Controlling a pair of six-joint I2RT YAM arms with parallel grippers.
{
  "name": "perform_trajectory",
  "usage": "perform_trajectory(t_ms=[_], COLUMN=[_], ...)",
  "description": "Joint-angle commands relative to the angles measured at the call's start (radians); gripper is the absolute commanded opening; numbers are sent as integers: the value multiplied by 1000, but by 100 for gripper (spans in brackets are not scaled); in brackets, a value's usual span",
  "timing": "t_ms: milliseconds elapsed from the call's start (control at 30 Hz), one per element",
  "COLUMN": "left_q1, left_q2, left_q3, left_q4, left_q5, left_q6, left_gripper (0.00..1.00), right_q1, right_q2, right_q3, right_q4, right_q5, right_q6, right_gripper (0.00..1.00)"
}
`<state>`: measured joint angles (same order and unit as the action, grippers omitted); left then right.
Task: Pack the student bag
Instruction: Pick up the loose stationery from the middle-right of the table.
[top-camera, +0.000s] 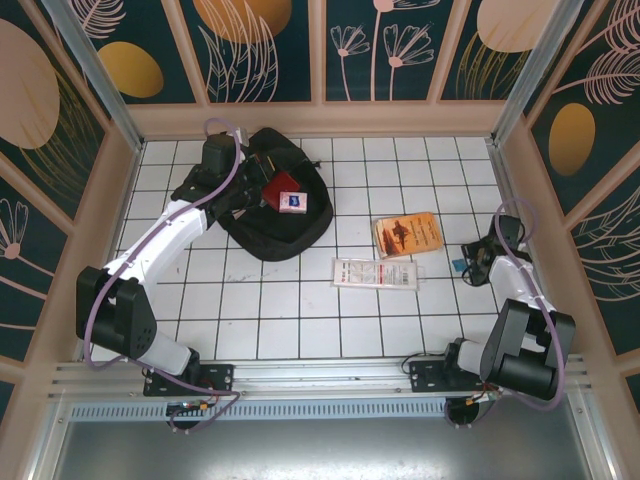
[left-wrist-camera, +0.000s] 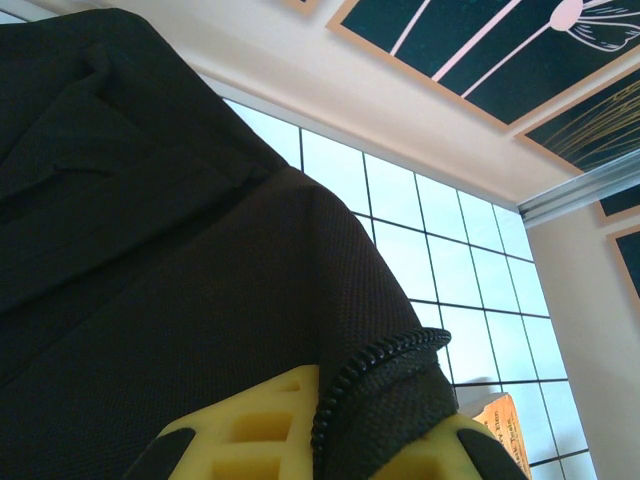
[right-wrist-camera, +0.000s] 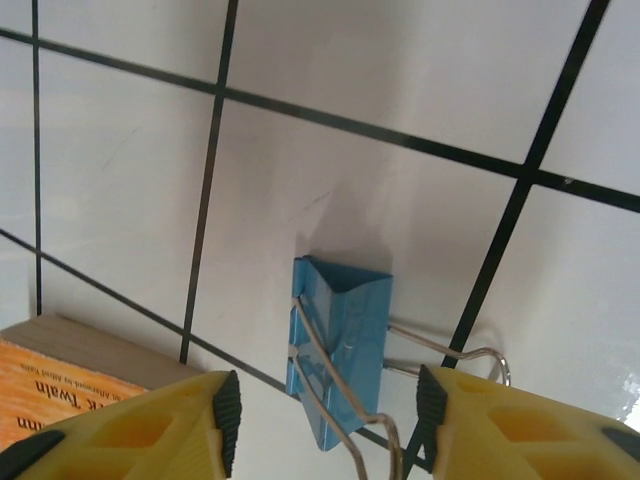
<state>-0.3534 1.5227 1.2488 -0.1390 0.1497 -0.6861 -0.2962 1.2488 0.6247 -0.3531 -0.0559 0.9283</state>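
Clip and right fingers: the blue binder clip (right-wrist-camera: 340, 350) lies flat on the white tiled table (right-wrist-camera: 420, 80), directly between the two pads of the right gripper (right-wrist-camera: 328, 408), low in the right wrist frame.
Right fingers: spread, one pad on each side of the clip, the left-hand pad clearly apart from it and nothing pinched yet.
Clip axis: the blue body runs top to bottom in the right wrist frame, slightly tilted. One wire handle sticks out to the right and the other is folded over the body, so the fingers would close across the body rather than along it.
Nearer arm: the right. From above, the clip (top-camera: 456, 265) is just beside the right gripper (top-camera: 470, 262) at the right-middle, and the left arm is well apart.
Student bag: the student bag (top-camera: 270, 225) lies in the upper left-centre of the overhead frame.
Left fingers: the left gripper (left-wrist-camera: 365, 440) is pressed together on the student bag's zipper edge, with the fabric filling the left of the left wrist frame.
Bag contents: a red box (top-camera: 288, 197) sits at the opening; how deep it sits I cannot tell.
Not yet packed: an orange book (top-camera: 408, 235) and a flat white packet (top-camera: 375, 272) lie on the table between the student bag and the clip.
Likely next move: close on the clip and lift it.
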Motion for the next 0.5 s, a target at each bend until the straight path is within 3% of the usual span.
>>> perform_trajectory(t_ms=[0,200,467], left_q1=[2,1,1], left_q2=[-39,-42,-42], left_q3=[12,12,12], left_q4=[56,54,53], left_q5=[11,3,-4], left_q6=[1,6,9], left_gripper=[0,0,0], right_q1=[-16,-25,-26], right_q2=[12,8,-1], right_q3=[-18,-25,-46], right_q4=[33,48,56], right_q5=[-16,-37,-41], right_q6=[17,24,21], right_gripper=[47,30,23])
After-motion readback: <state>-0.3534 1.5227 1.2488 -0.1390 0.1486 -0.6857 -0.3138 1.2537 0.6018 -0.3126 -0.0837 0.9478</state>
